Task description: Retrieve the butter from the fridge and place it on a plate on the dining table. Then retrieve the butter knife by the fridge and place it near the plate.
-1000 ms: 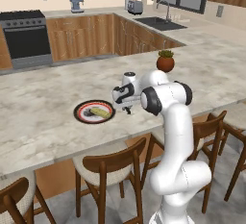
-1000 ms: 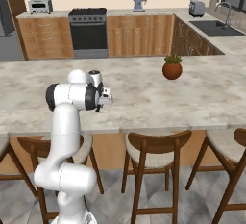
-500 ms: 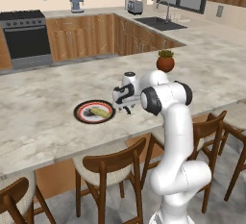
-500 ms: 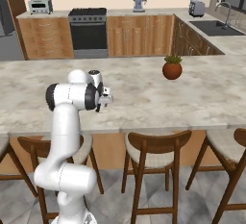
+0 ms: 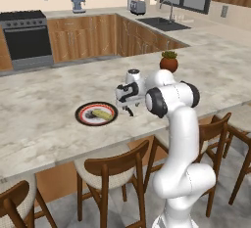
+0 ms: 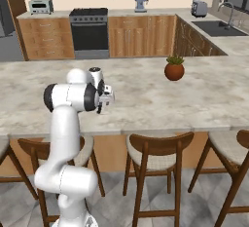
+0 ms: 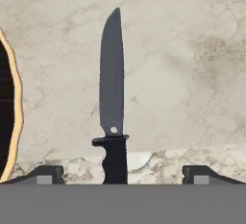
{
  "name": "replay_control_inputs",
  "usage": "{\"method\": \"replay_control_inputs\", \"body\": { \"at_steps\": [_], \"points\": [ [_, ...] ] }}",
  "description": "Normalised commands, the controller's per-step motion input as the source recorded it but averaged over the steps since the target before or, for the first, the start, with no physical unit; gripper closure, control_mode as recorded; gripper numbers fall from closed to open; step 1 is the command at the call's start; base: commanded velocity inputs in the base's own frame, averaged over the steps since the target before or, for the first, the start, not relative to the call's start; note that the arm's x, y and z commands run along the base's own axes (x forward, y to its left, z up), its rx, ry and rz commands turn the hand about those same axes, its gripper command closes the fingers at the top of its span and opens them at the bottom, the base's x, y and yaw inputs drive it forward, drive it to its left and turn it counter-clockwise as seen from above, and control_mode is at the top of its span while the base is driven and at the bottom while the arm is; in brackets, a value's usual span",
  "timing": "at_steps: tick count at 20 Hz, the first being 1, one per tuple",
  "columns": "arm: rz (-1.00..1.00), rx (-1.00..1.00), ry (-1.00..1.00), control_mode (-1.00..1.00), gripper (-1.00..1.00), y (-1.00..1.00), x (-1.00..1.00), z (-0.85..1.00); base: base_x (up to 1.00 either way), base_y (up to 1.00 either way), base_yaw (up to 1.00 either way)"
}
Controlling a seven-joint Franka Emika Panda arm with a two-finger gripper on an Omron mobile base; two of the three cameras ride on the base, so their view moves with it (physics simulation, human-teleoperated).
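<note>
slim dark butter knife (image 7: 112, 98), flat on dining table (image 7: 192, 74)

One plate (image 5: 96, 114) lay on the one long table (image 5: 44, 104), and one yellow butter (image 5: 102, 114) stick lay on it. One butter knife (image 7: 112, 95) lay flat on the stone beside the plate's rim. One potted plant (image 6: 174, 68) stood on the table. Along the near side, four wooden chairs (image 6: 154, 165) could be counted in the right base view. At the back wall there were one oven (image 6: 90, 33), one coffee machine (image 6: 140, 1), one sink (image 6: 216, 27) and two toasters (image 6: 41, 6).
</note>
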Motion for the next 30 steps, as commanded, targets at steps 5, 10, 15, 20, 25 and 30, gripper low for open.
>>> {"method": "replay_control_inputs", "body": {
  "at_steps": [5, 10, 15, 20, 25, 30],
  "points": [
    [0.00, 0.00, -0.09, -1.00, -1.00, -0.08, -0.56, 0.78, 0.00, 0.00, 0.00],
    [0.02, -0.01, -0.19, -1.00, -1.00, -0.03, -0.96, 0.73, 0.00, 0.00, 0.00],
    [0.00, 0.00, -0.03, -1.00, -1.00, -0.05, -1.00, 0.66, 0.00, 0.00, 0.00],
    [-0.01, 0.00, 0.16, -1.00, -1.00, -0.21, -1.00, 0.36, 0.00, 0.00, 0.00],
    [-0.01, 0.00, 0.19, -1.00, -1.00, -0.25, -0.95, 0.21, 0.00, 0.00, 0.00],
    [0.00, 0.00, 0.26, -1.00, -1.00, -0.34, -0.40, 0.05, 0.00, 0.00, 0.00]
  ]
}}
